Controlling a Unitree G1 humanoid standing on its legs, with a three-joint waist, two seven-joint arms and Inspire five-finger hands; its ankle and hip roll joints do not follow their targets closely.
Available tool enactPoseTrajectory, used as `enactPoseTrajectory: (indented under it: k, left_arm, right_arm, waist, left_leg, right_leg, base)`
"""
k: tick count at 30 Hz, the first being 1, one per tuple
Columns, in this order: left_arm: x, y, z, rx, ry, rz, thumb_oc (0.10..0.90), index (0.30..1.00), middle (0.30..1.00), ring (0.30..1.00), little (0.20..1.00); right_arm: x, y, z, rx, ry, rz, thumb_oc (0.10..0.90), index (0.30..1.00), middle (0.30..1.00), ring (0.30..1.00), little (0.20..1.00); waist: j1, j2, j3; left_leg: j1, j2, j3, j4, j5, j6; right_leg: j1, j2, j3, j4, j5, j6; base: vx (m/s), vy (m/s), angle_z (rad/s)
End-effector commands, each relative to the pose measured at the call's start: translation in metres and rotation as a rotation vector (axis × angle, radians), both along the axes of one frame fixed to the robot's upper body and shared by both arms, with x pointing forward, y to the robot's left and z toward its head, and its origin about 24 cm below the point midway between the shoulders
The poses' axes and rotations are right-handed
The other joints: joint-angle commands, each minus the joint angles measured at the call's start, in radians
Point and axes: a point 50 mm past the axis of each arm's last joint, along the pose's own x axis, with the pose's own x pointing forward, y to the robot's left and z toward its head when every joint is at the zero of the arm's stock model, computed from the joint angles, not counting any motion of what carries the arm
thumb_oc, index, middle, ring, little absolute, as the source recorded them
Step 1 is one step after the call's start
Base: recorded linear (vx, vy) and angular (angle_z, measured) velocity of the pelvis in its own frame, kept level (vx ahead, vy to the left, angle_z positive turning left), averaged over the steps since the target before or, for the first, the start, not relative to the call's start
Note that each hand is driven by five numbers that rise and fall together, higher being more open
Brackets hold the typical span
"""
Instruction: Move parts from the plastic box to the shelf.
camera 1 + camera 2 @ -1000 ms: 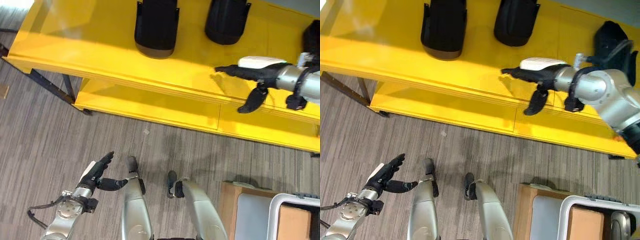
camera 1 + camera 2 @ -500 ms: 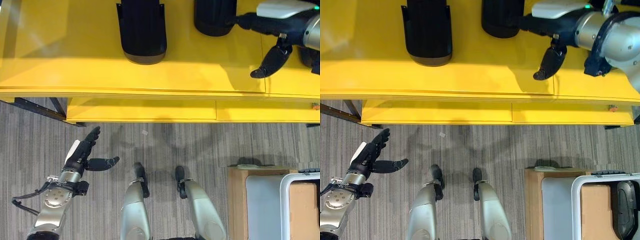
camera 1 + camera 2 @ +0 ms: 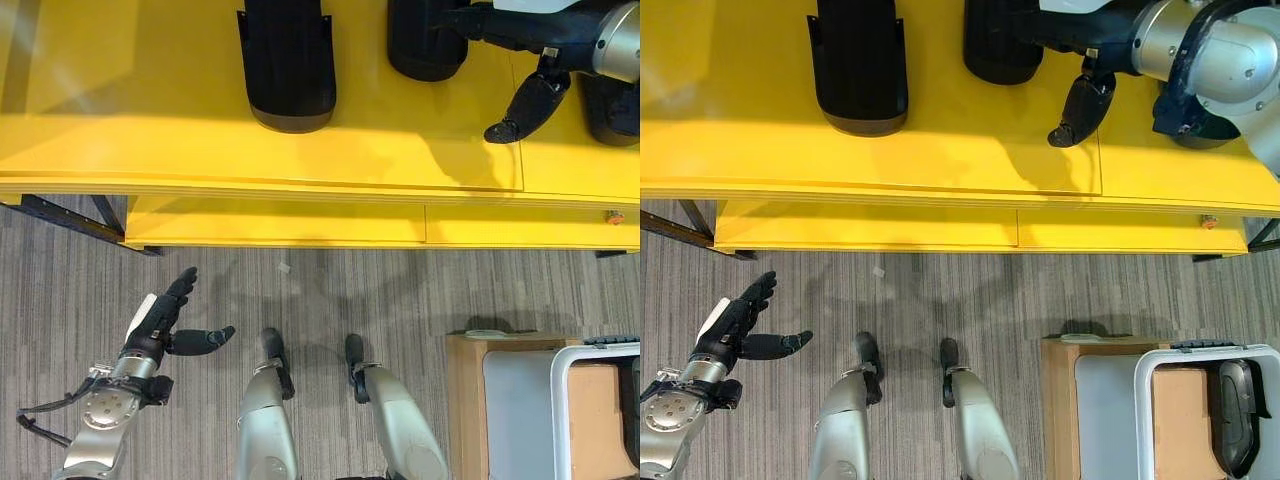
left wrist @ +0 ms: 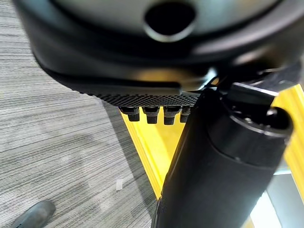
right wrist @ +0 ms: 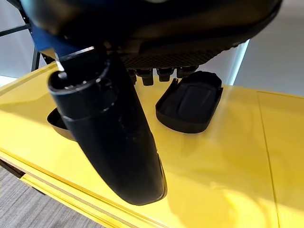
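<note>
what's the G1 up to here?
It is moving black parts from a plastic box to the yellow shelf. Three parts sit on the shelf top: one toward the left, a middle one, and one at the right edge. The right hand is open above the shelf, holding nothing. The left hand hangs open over the floor. One part remains in the box.

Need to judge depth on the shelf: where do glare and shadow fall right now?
Left eye view: a pale sheen sits on the yellow shelf at its far left, and the right hand casts a soft shadow beneath its thumb. Right wrist view: bright glare lies near the shelf's front edge.
</note>
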Motion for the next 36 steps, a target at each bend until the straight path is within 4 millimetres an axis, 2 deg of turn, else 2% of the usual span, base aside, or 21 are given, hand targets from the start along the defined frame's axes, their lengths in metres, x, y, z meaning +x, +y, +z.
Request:
enactPoseTrajectory:
  k: [1,9,12,18,22,30,36]
  left_arm:
    - [-0.013,0.013,0.018,0.054,-0.074,0.007,0.9,1.0,1.0,1.0,1.0]
    - [-0.01,0.008,0.015,0.064,-0.063,-0.015,0.9,1.0,1.0,1.0,1.0]
    - [-0.01,0.008,0.013,0.066,-0.061,-0.013,0.9,1.0,1.0,1.0,1.0]
    - [-0.01,0.004,0.01,0.051,-0.061,-0.014,0.9,1.0,1.0,1.0,1.0]
    - [-0.012,0.003,0.004,0.048,-0.046,-0.008,0.9,1.0,1.0,1.0,1.0]
    - [-0.012,0.003,0.003,0.05,-0.048,0.004,0.9,1.0,1.0,1.0,1.0]
    - [-0.015,0.004,0.001,0.046,-0.044,0.02,0.9,1.0,1.0,1.0,1.0]
  right_arm:
    - [-0.003,0.001,0.02,0.099,-0.102,0.03,0.9,1.0,1.0,1.0,1.0]
    - [-0.001,0.0,0.021,0.073,-0.127,0.01,0.9,1.0,1.0,1.0,1.0]
    - [-0.002,0.003,0.029,0.067,-0.155,0.009,0.9,1.0,1.0,1.0,1.0]
    - [-0.005,0.004,0.035,0.056,-0.181,0.005,0.9,1.0,1.0,1.0,1.0]
    - [-0.008,0.003,0.043,0.029,-0.208,-0.013,0.9,1.0,1.0,1.0,1.0]
    - [-0.011,-0.001,0.049,0.003,-0.233,-0.047,0.9,1.0,1.0,1.0,1.0]
    - [-0.014,-0.001,0.055,-0.008,-0.258,-0.053,0.9,1.0,1.0,1.0,1.0]
  waist:
    - [0.005,-0.008,-0.157]
    - [0.011,0.02,-0.138]
    - [0.012,0.031,-0.137]
    - [0.012,0.044,-0.136]
    - [0.007,0.056,-0.141]
    - [0.001,0.065,-0.15]
    - [-0.001,0.058,-0.152]
  left_leg:
    - [-0.02,0.04,-0.027,-0.078,0.081,-0.043]
    - [-0.018,0.02,-0.006,-0.127,0.105,-0.046]
    - [-0.015,0.008,0.013,-0.188,0.131,-0.056]
    - [0.002,-0.007,0.028,-0.248,0.163,-0.062]
    - [0.021,-0.02,0.053,-0.277,0.159,-0.064]
    - [0.044,-0.033,0.077,-0.33,0.172,-0.069]
    - [0.059,-0.033,0.09,-0.34,0.172,-0.072]
  right_leg:
    - [0.056,-0.103,0.014,-0.036,0.034,0.056]
    - [0.042,-0.115,0.026,-0.073,0.057,0.064]
    - [0.027,-0.121,0.032,-0.124,0.091,0.081]
    - [0.033,-0.136,0.033,-0.178,0.119,0.093]
    - [0.043,-0.157,0.048,-0.236,0.152,0.11]
    - [0.049,-0.176,0.056,-0.292,0.199,0.128]
    - [0.062,-0.178,0.065,-0.322,0.222,0.133]
  base:
    - [0.01,0.006,-0.06]
    - [0.0,0.001,-0.01]
    - [0.0,0.003,-0.01]
    - [0.05,-0.011,-0.05]
    - [0.07,0.0,-0.08]
    - [0.05,-0.011,-0.09]
    - [0.07,-0.032,-0.05]
